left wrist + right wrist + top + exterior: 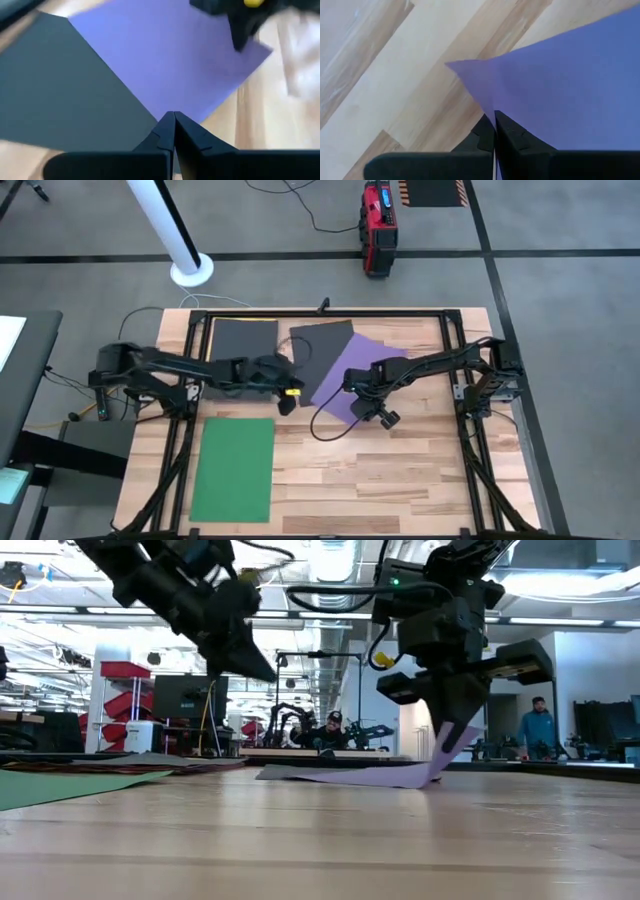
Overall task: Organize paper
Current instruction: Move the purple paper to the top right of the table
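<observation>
on the left of the pale wooden table a green sheet lies flat and alone, near the front edge, with bare wood open to its right. behind it one dark grey sheet sits square at the back, and a second dark grey sheet lies tilted beside it, partly under the purple sheet. that makes four sheets seen from above: one green, two grey, one purple.

the left gripper hangs over the bare wood just in front of the grey sheets, its fingers pressed together on nothing (its wrist view shows the tips meeting above the grey and purple edges). the right gripper has pinched the purple sheet's front corner; only the low view shows that corner lifted off the table while the rest lies flat.
</observation>
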`<control>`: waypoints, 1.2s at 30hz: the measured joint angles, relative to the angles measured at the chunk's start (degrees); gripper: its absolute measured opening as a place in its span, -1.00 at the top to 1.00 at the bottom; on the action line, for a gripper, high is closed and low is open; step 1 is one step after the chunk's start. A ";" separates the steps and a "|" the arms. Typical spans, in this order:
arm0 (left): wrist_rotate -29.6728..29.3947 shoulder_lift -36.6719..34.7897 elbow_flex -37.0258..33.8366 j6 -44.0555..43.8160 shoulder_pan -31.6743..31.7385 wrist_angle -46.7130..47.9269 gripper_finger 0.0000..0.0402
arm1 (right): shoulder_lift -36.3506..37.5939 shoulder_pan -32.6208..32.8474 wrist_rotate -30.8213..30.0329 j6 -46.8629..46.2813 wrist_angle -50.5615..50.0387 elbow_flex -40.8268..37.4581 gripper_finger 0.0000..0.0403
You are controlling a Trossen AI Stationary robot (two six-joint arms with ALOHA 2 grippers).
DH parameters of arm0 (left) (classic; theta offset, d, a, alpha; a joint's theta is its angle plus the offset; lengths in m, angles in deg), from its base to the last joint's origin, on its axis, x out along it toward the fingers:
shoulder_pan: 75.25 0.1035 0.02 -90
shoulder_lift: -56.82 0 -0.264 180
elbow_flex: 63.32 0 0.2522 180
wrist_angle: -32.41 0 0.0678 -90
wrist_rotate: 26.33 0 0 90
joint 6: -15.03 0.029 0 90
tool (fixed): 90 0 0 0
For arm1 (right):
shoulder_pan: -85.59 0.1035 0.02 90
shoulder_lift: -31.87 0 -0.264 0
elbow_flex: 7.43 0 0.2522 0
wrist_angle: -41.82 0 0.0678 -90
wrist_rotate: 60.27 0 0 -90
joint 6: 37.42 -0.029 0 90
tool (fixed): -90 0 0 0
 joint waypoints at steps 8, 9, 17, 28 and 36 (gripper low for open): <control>0.59 14.49 0.00 1.39 1.01 -11.77 1.00 | 0.00 0.08 -1.20 -0.46 -0.29 0.00 1.00; 0.57 15.39 0.00 1.30 1.14 -11.56 1.00 | 0.00 0.15 -1.20 -0.46 -0.36 0.00 1.00; 0.51 17.79 -0.02 0.63 1.14 -9.96 1.00 | 0.00 0.15 -1.20 -0.46 -0.45 0.00 1.00; -1.56 17.77 -0.02 1.23 1.28 -9.23 1.00 | 0.00 0.15 -1.22 -0.48 -0.02 0.00 1.00; -1.63 17.77 -0.02 2.32 2.99 -9.38 1.00 | 0.00 0.15 -1.20 -0.52 1.57 0.00 1.00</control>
